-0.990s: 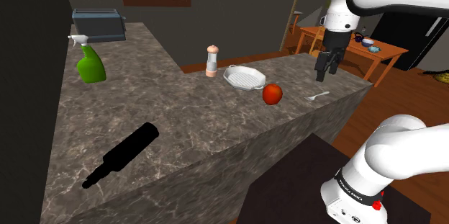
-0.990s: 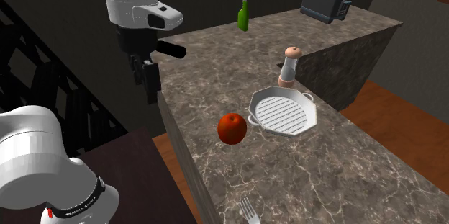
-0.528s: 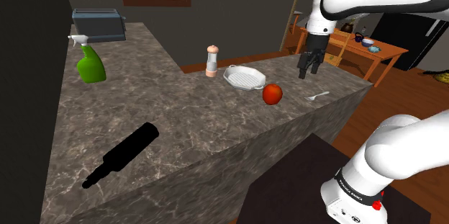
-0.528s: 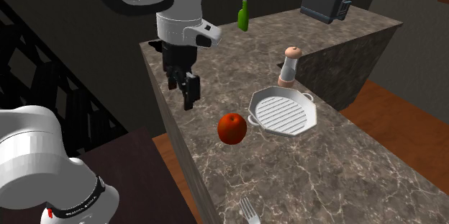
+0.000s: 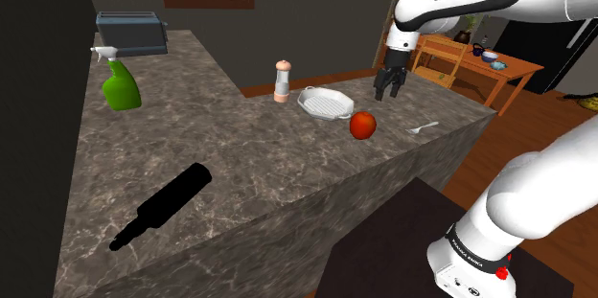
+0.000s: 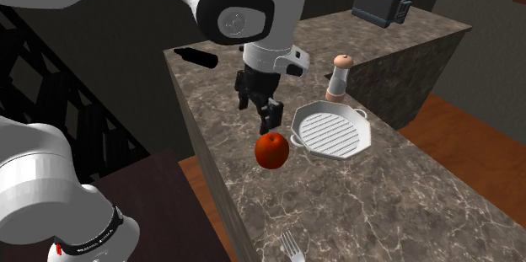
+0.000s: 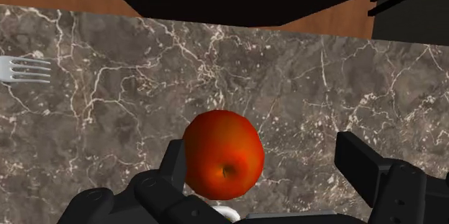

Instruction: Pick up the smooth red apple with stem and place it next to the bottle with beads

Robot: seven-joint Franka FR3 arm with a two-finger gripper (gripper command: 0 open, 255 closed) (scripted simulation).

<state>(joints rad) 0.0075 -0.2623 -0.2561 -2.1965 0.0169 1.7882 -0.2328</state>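
A smooth red apple (image 5: 362,125) (image 6: 271,149) rests on the dark marbled counter (image 5: 249,167), beside a white ridged dish (image 5: 325,103) (image 6: 331,131). My black gripper (image 5: 388,88) (image 6: 268,117) hangs open just above the apple and touches nothing. In the wrist view the apple (image 7: 223,154) lies below the gripper (image 7: 270,176), close to one finger (image 7: 173,168) and well clear of the other (image 7: 367,172). A small white bottle with a salmon cap and base (image 5: 282,80) (image 6: 339,77) stands upright beyond the dish.
A fork (image 5: 422,128) (image 6: 292,246) (image 7: 25,69) lies near the counter's edge. A black bottle (image 5: 163,205) lies on its side. A green spray bottle (image 5: 120,80) and a toaster (image 5: 131,31) stand at the far end. Wooden floor lies past the counter edge.
The arm has swung in from beyond the counter's edge to hang over the counter above the apple. The fingers stayed open. The apple has not moved.
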